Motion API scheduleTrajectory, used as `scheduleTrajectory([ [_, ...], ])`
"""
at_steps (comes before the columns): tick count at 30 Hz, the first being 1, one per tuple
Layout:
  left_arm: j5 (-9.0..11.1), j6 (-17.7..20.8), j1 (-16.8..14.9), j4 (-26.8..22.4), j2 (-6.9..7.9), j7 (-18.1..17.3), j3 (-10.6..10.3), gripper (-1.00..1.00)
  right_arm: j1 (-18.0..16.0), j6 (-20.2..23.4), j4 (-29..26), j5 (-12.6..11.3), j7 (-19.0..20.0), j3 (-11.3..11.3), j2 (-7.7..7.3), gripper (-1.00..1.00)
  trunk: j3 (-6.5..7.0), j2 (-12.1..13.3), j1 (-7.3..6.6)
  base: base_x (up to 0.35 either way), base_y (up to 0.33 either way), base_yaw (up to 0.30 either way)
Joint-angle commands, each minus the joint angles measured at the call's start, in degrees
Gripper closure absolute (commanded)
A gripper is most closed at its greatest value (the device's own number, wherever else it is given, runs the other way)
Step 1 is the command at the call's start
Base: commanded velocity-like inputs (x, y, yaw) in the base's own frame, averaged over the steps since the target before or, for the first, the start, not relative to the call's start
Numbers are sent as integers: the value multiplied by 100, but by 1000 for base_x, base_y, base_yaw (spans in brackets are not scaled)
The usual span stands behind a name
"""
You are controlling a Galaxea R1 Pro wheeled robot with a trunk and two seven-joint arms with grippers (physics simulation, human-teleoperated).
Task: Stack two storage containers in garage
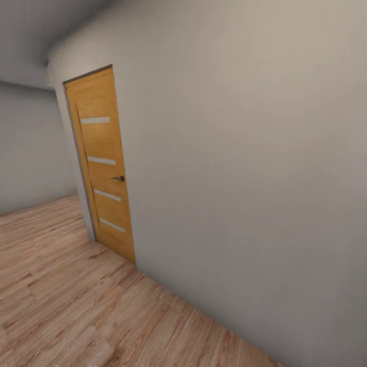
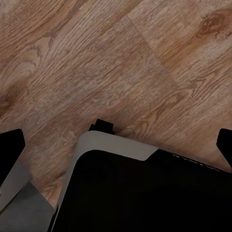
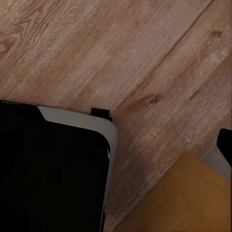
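Left claw (image 2: pixel 116 145): fingertips (image 2: pixel 10 145) sit at opposite edges of the left wrist view, spread wide, nothing between them. Right claw: one dark fingertip (image 3: pixel 225 145) is visible at the frame edge; spread cannot be determined. Both hang over the light wood plank floor (image 1: pixel 66 295), above the robot's black, grey-rimmed base (image 2: pixel 145 193). A wooden door (image 1: pixel 102 163) with four pale strips and a dark handle (image 1: pixel 119 178) stands closed in the grey-white wall (image 1: pixel 244 168).
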Motion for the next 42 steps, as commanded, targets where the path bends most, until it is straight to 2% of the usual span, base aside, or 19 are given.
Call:
scheduleTrajectory([
  [1,46,-14,-5,5,-2,15,-48,-100,-7,-36,16,-46,8,47,2,-100,-10,-8,2,0,0,277],
  [31,55,-14,-5,4,-7,16,-45,-100,-7,-13,16,-47,-12,22,4,-100,-10,-8,2,3,0,278],
  [42,56,-7,-5,11,-7,14,-43,-100,-7,-15,16,-23,-3,31,4,-100,-10,-8,2,232,0,264],
])
